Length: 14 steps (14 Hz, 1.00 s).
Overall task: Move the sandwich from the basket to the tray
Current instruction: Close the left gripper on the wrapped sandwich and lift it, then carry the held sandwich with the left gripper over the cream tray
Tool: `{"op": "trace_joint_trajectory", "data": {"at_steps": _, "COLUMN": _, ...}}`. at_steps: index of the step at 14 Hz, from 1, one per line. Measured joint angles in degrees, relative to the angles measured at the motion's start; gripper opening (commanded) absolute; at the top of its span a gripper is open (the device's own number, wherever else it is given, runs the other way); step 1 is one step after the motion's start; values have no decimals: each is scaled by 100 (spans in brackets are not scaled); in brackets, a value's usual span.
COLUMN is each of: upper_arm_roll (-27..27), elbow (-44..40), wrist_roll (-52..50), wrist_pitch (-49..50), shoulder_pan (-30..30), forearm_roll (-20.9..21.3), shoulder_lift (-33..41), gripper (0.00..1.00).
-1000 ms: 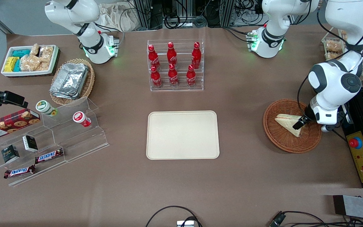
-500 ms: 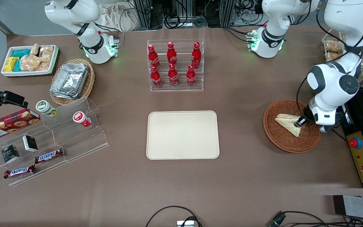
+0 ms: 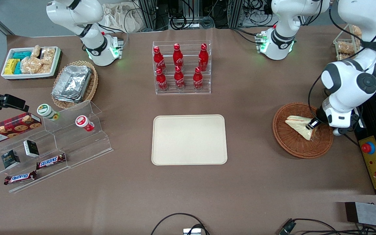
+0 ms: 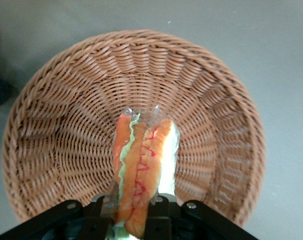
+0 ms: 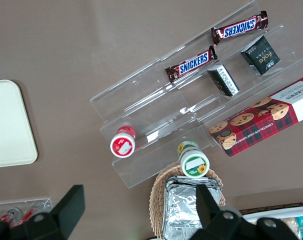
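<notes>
Sandwich gripped inside the brown basket

Sandwich first: the small three-cornered wedge of pale bread in clear wrap (image 3: 299, 125) sits in the round, shallow, reddish-brown woven wicker basket (image 3: 287, 142) at the working arm's end of the table. In the left wrist view the sandwich (image 4: 144, 165) stands on its edge, so its orange, red and green filling stripes face the camera, with the woven basket wall (image 4: 56, 125) all around it.

The left arm's black two-finger gripper (image 3: 312, 125) is low in the basket, at the end of the wedge that is nearer the working arm's end of the table. Its two fingers (image 4: 159, 207) press on the sandwich, one on each flat side, so they are squeezed onto it. I cannot tell if the sandwich is lifted off the basket floor or resting on it.

The flat cream-beige tray with round corners and a low rim (image 3: 162, 153) lies in the middle of the brown table (image 3: 256, 189), well apart from the basket. Nothing lies on the tray. A clear rack of red bottles (image 3: 180, 67) stands farther from the front camera than the tray.
</notes>
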<state>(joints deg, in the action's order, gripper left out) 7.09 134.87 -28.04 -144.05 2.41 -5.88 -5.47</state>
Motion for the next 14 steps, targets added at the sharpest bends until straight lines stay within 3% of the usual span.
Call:
{"op": "trace_joint_trajectory", "data": {"at_steps": 4, "upper_arm_roll": -149, "elbow": -49, "wrist_roll": 506, "wrist_pitch": 612, "shoulder_pan": 12, "forearm_roll": 139, "shoulder_lift": 617, "gripper": 14}}
{"op": "trace_joint_trajectory", "data": {"at_steps": 9, "upper_arm_roll": -784, "elbow": -213, "wrist_roll": 972, "wrist_pitch": 1066, "shoulder_pan": 25, "forearm_roll": 912, "shoulder_lift": 933, "gripper": 15}}
{"op": "trace_joint_trajectory", "data": {"at_steps": 14, "upper_arm_roll": -1497, "elbow": -827, "wrist_roll": 1626, "wrist_pitch": 1751, "shoulder_pan": 32, "forearm_roll": 948, "shoulder_lift": 946, "gripper": 18}}
